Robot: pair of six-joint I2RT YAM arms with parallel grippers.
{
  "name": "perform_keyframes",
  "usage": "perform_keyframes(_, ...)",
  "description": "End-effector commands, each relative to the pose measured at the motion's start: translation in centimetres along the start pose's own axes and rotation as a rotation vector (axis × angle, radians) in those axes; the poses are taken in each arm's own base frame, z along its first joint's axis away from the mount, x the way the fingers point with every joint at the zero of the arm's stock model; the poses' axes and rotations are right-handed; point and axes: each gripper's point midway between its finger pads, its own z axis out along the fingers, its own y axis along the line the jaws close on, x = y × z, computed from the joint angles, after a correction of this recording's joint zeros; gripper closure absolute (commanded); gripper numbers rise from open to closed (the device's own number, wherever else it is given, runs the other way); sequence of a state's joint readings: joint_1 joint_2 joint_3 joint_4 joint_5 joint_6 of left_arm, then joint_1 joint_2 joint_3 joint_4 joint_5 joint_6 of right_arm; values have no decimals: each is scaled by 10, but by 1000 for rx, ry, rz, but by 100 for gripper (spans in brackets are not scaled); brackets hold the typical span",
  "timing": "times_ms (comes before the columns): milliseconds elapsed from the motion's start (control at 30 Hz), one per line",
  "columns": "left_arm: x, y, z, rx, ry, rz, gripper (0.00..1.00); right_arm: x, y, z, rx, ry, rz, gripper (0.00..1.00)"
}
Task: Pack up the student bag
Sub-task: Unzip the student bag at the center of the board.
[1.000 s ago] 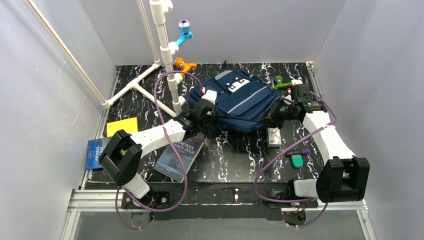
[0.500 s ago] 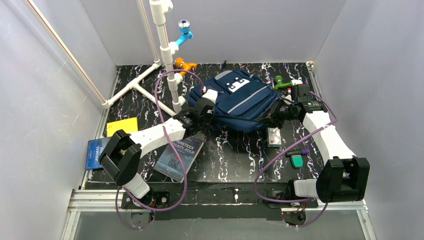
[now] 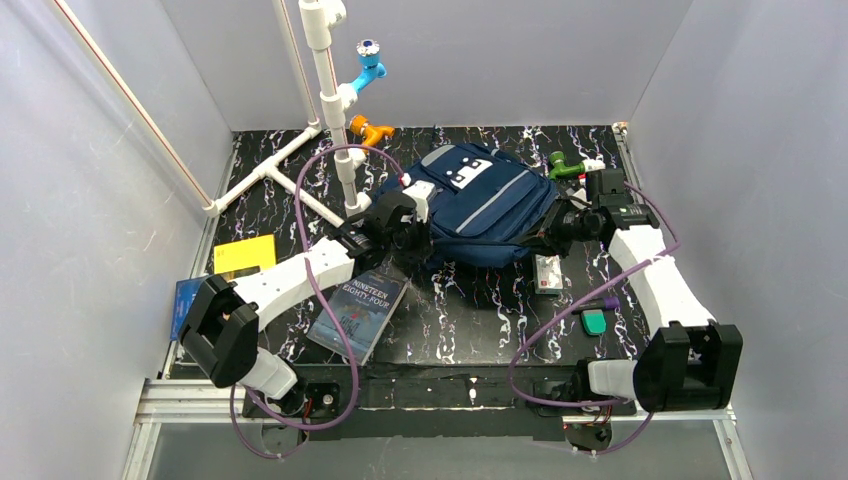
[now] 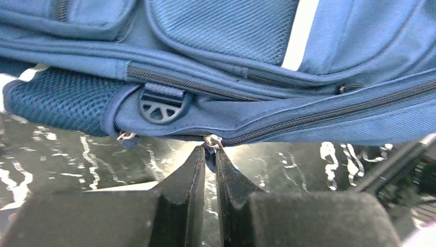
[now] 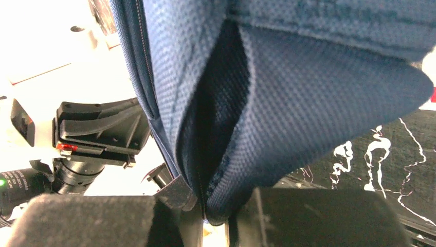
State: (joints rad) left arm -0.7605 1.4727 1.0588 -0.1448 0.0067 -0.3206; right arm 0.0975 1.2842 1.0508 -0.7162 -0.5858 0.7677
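The student bag [image 3: 470, 205], a navy backpack with a grey stripe and a white dotted patch, lies at the back middle of the table. My left gripper [image 3: 412, 238] is at its near left edge. In the left wrist view my left gripper [image 4: 210, 154] is shut on the dark pull tab of a zip slider [image 4: 213, 141] on the bag's long zip. My right gripper [image 3: 553, 228] is at the bag's right side. In the right wrist view my right gripper [image 5: 218, 213] is shut on a fold of the bag's navy fabric [image 5: 288, 103] beside a zip line.
A dark book [image 3: 358, 313] lies near the left arm. A blue book [image 3: 190, 296] and a yellow pad [image 3: 244, 254] lie at the left. A small white card box [image 3: 548, 272], a green-capped item [image 3: 595, 322] and a purple pen [image 3: 596, 304] lie right. A white pipe stand [image 3: 330, 110] rises behind.
My left gripper has moved slightly left and toward the front. The bag has shifted slightly left and toward the front. My right gripper has stayed on the bag's right side.
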Motion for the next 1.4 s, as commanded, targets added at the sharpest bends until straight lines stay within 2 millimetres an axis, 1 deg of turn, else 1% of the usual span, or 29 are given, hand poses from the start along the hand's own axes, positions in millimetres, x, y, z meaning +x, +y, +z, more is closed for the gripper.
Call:
perform_keyframes(0, -27, -105, -50, 474, -8, -97, 100, -24, 43, -22, -148, -188, -185, 99)
perform_keyframes(167, -27, -153, -66, 577, 1, -83, 100, -28, 44, -14, -182, -240, -198, 99)
perform_keyframes(233, -29, -170, -69, 609, 8, -96, 100, -24, 43, -6, -176, -244, -211, 99)
perform_keyframes(367, -29, -194, -71, 655, 52, -172, 100, -13, 43, 11, -140, -251, -270, 99)
perform_keyframes(400, -34, -202, -76, 698, 50, -195, 100, -13, 41, 14, -129, -267, -285, 99)
perform_keyframes(433, -37, -205, -79, 711, 46, -197, 100, -13, 36, 15, -111, -279, -286, 99)
perform_keyframes(467, -39, -202, -79, 692, 30, -193, 100, -13, 31, 15, -99, -292, -288, 99)
perform_keyframes(500, -37, -195, -79, 657, 26, -183, 100, -15, 25, 14, -83, -315, -288, 99)
perform_keyframes(600, -23, -163, -71, 509, 28, -141, 100, -24, 13, -2, -16, -415, -298, 99)
perform_keyframes(667, -11, -148, -66, 452, 54, -107, 100, -30, 4, -14, 31, -493, -271, 99)
perform_keyframes(700, -7, -144, -64, 441, 59, -98, 100, -32, -1, -20, 50, -529, -243, 99)
perform_keyframes(767, -3, -146, -62, 467, 57, -85, 100, -33, -10, -24, 65, -564, -192, 99)
perform_keyframes(833, 0, -151, -59, 500, 60, -86, 100, -31, -16, -22, 64, -570, -152, 99)
perform_keyframes(933, 5, -155, -56, 525, 87, -92, 100, -30, -21, -15, 58, -557, -150, 99)
perform_keyframes(1000, 9, -153, -52, 512, 92, -94, 100, -33, -24, -15, 88, -556, -170, 99)
perform_keyframes(1133, 20, -132, -41, 408, 95, -72, 100, -40, -42, -18, 187, -578, -203, 99)
perform_keyframes(1167, 24, -125, -39, 375, 106, -64, 100, -39, -45, -17, 192, -570, -211, 93)
perform_keyframes(1200, 28, -119, -37, 343, 119, -58, 100, -37, -46, -15, 189, -557, -227, 91)
perform_keyframes(1267, 35, -109, -35, 293, 139, -39, 100, -34, -48, -14, 192, -540, -252, 93)
perform_keyframes(1333, 41, -97, -35, 238, 153, -24, 100, -31, -50, -16, 198, -535, -261, 99)
perform_keyframes(1367, 44, -89, -34, 197, 153, -23, 94, -31, -50, -18, 195, -535, -264, 99)
